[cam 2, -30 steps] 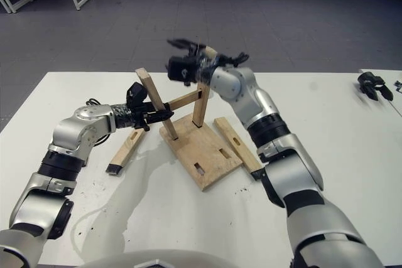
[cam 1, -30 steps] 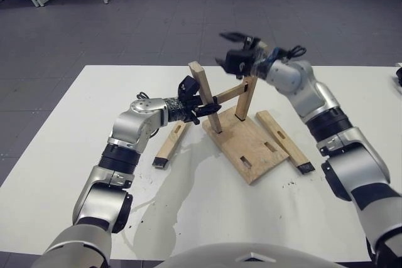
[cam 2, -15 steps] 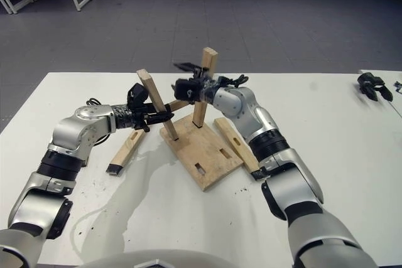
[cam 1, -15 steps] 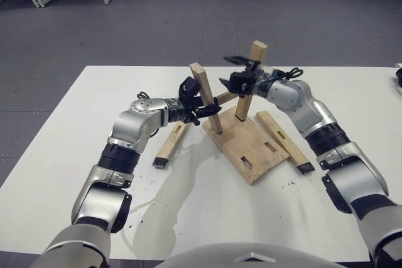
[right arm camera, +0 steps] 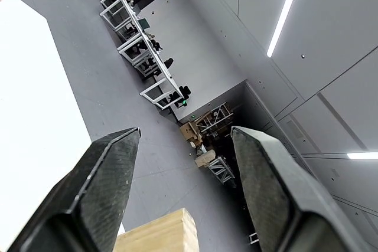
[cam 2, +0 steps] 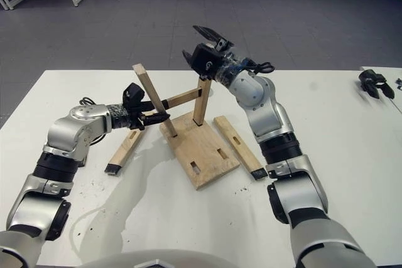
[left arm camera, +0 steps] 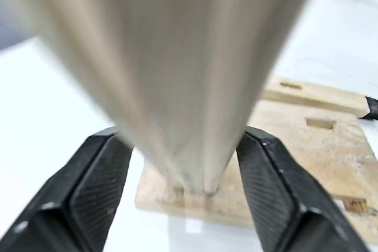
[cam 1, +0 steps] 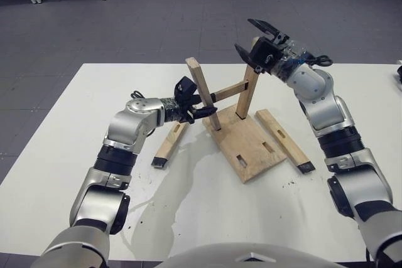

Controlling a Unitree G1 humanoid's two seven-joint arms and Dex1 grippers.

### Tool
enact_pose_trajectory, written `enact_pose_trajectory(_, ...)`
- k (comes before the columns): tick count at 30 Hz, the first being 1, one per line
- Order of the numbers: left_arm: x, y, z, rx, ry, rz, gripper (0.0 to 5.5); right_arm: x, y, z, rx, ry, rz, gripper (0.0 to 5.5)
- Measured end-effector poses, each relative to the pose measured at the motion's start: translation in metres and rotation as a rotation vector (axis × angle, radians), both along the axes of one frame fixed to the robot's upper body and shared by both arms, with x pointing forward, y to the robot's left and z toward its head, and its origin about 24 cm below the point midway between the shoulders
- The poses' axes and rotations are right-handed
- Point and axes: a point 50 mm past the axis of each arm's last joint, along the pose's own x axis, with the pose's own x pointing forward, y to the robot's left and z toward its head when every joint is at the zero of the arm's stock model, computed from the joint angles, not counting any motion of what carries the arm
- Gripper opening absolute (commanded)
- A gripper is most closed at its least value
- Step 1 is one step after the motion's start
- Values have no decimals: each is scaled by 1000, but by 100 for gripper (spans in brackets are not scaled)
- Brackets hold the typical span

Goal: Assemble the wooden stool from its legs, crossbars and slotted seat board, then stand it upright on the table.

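The slotted seat board (cam 1: 252, 147) lies flat on the white bench (cam 1: 75, 123), between the two arms, with several of its slots uncovered. Two legs stand in the board's far end: a tilted leg (cam 1: 196, 78) that leans away toward the robot's left, and a second leg (cam 1: 247, 100) on the right that is closer to upright. A crossbar (cam 1: 229, 91) runs between them about halfway up. The left gripper (cam 1: 200, 106) is clamped on the tilted leg below its middle. In the left wrist view its fingers (left arm camera: 88, 187) press on either side of the wood, with the board's near edge behind. The right gripper (cam 1: 244, 34) hangs just above the top of the second leg with its jaws spread wide. In the right wrist view its fingers (right arm camera: 100, 187) stand well apart, and the leg's top end shows between them, touching neither. One loose piece (cam 1: 171, 144), slotted and dark at the near tip, lies on the bench just left of the board and under the left forearm. The other loose piece (cam 1: 284, 139), with the same dark tip, lies along the board's right edge. A small dark object (cam 2: 375, 84) sits at the far right edge of the bench.
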Motion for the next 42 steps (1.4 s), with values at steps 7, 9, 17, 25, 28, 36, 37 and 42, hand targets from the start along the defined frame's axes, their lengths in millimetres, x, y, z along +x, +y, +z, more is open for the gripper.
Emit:
enact_pose_trajectory(7,-59,47,1,98,36,42,320,-50,-49,-30,57,161,29,285)
enact_pose_trajectory(9,-78,55,0,84,70,95,320,-66,-62,-54,12,271,29,285)
enact_pose_trajectory(17,-107,121,-30,200,-114,731,320,-87,-97,-135,-235,568,-60,285)
enact_pose_trajectory(25,-142,139,-71,317,-52,877,320,-89,-104,-150,-359,590,-87,285)
enact_pose_trajectory(28,-145,141,-79,318,-20,895,320,-96,-99,-157,-400,622,-29,285)
enact_pose_trajectory(36,-127,145,-101,199,91,937,282,-100,-81,-147,-410,590,45,285)
enact_pose_trajectory(37,-125,145,-102,174,106,941,262,-99,-79,-145,-404,583,44,285)
enact_pose_trajectory(42,-121,146,-101,132,174,965,191,-88,-66,-116,-336,497,50,285)
